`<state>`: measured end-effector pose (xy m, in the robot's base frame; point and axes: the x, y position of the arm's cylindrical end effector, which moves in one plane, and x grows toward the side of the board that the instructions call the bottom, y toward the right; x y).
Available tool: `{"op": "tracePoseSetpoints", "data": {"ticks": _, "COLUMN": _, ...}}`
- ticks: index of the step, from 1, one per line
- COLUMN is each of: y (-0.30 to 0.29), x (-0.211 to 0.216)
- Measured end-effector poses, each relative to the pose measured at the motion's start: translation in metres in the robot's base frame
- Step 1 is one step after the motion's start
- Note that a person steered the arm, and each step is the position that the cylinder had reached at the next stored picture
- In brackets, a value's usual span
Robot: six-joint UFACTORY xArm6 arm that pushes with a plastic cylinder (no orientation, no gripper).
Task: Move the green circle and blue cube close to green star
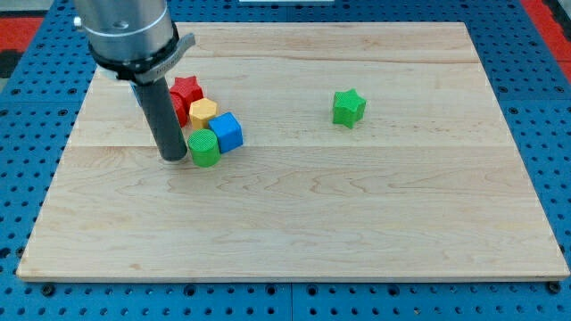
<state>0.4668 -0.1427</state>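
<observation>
Camera view has my tip [173, 157], a bare rod with no gripper to open or close, touching the green circle [203, 147] on its left, blue cube [227, 132] adjoining, so I'd push steadily rightward toward the distant green star [349, 107], correcting drift.

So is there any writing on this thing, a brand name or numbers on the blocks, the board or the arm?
None: no word, number, label or sign can be read anywhere in the view.
The green circle, blue cube, green star, red star and yellow block have plain faces.
The wooden board shows only grain.
The grey arm and my tip, at the view's left of the green circle, bear no marks.
</observation>
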Motion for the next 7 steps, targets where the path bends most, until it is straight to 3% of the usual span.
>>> {"op": "tracePoseSetpoints", "data": {"ticks": 1, "y": 0.004, "x": 0.015}}
{"op": "tracePoseSetpoints", "data": {"ticks": 3, "y": 0.07, "x": 0.007}}
{"op": "tracePoseSetpoints", "data": {"ticks": 7, "y": -0.008, "x": 0.011}}
